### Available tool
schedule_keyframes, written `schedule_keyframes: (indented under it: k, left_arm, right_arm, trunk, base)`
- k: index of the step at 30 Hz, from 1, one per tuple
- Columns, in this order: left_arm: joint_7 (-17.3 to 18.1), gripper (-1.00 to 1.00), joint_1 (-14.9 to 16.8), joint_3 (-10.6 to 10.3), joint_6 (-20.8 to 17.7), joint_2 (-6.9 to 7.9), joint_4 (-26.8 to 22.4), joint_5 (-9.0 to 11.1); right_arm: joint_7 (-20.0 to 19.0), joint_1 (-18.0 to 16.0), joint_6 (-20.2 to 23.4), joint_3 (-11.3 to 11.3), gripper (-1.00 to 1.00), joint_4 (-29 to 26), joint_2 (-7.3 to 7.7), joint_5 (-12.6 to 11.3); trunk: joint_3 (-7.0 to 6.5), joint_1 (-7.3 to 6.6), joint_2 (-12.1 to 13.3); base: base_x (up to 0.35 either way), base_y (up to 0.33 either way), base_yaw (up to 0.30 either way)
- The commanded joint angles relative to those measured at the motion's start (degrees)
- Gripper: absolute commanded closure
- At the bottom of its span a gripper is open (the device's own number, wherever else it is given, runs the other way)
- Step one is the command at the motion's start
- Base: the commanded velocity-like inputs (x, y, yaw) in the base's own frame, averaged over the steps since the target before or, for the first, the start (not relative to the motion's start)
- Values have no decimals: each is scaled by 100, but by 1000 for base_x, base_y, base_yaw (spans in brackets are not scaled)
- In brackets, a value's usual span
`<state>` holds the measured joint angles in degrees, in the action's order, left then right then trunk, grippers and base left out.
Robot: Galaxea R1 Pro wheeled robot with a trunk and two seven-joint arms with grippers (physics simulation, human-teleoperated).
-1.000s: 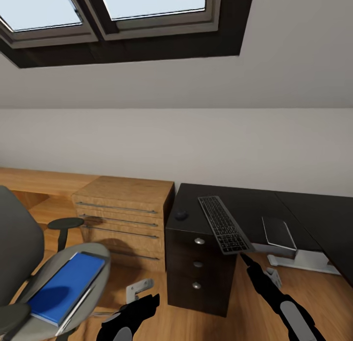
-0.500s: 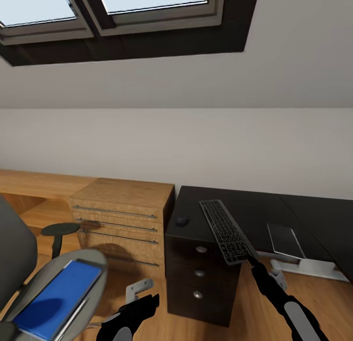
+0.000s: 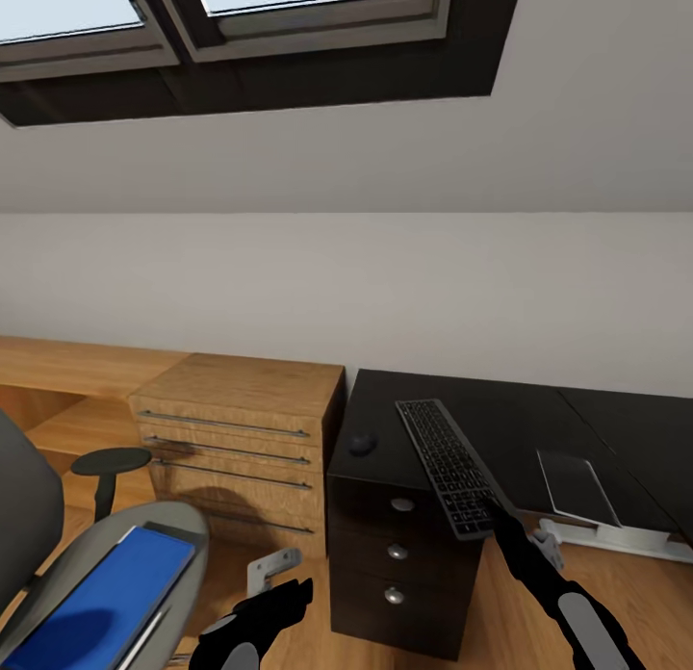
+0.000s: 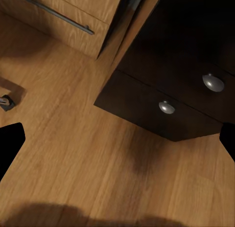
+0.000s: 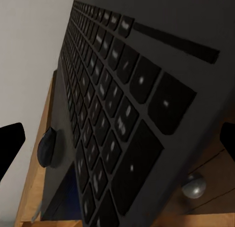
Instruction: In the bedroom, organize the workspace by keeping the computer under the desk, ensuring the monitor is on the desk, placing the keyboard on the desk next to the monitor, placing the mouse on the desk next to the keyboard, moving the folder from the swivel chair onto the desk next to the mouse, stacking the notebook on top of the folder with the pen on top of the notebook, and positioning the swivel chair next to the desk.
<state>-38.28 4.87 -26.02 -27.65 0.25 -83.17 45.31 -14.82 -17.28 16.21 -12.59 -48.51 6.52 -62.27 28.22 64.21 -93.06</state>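
- The keyboard step looks to be the one in hand: the right gripper (image 3: 493,504) is open at the near end of the keyboard (image 3: 448,466), which sits over the desk (image 3: 500,420) above the drawer unit, its near end jutting past the desk's front edge.
- From the right wrist view the keys (image 5: 112,114) run away from the fingers, with the mouse (image 5: 47,147) beside them on the desk top.
- Seen from the head, the mouse (image 3: 362,445) rests on the desk just beside the keyboard, toward the low wooden cabinet (image 3: 241,429).
- The left gripper (image 3: 289,593) hangs low in front of the desk, fingers spread, holding nothing; its wrist camera looks down at the floor and the round drawer knobs (image 4: 167,107).
- I'd say the next move calls for setting the keyboard fully onto the desk top.
- A silver-grey slab (image 3: 576,487) lies flat on the desk beyond the keyboard; whether it's the monitor I can't tell.
- The swivel chair (image 3: 87,564) stands well apart from the desk; its seat carries the blue folder (image 3: 96,593).
- The desk drawers are all shut, contents hidden.
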Motion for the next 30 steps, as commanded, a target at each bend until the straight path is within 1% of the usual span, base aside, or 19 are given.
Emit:
schedule_keyframes:
  k: [1, 3, 4, 9, 18, 21, 24, 30]
  left_arm:
    - [-48, -100, 6, -9, -10, 2, -7, 40]
    - [-48, -100, 6, -9, -11, 2, -6, 40]
    - [-48, -100, 6, -9, -12, 1, -6, 40]
    - [-48, -100, 6, -9, -12, 1, 0, 39]
    - [-76, -100, 6, -12, -10, -6, 43, 20]
    - [-81, -100, 6, -14, -12, -7, 45, 14]
    - [-82, -100, 6, -15, -12, -7, 45, 13]
    - [-83, -100, 6, -17, -12, -8, 46, 21]
  right_arm:
    - [-12, -4, 52, -16, -100, 0, -2, -45]
    - [-12, -4, 58, -16, -100, -3, -2, -46]
    - [-12, -5, 60, -16, 100, -4, -2, -47]
    - [-40, -5, 54, -16, 100, -30, -2, -30]
    - [-51, -7, 9, -11, 100, -103, -10, -31]
    - [-41, -4, 12, 10, 100, -340, -10, -24]
    - [-39, -4, 31, 5, 100, -476, -11, -24]
    - [-28, -1, 61, -2, 100, -870, -2, -27]
  trunk:
    - [6, 0, -3]
    - [6, 0, -3]
    - [6, 0, -3]
    - [6, 0, -3]
    - [-155, -197, 358]
    - [-209, -263, 478]
    - [-263, -329, 598]
    - [-371, -461, 839]
  base:
    - [16, 4, 0]
    - [11, 2, 0]
    - [7, 2, 0]
    - [2, 1, 0]
    - [0, 0, 0]
    - [-8, 0, 0]
    - [-194, 0, 0]
    - [-318, 0, 0]
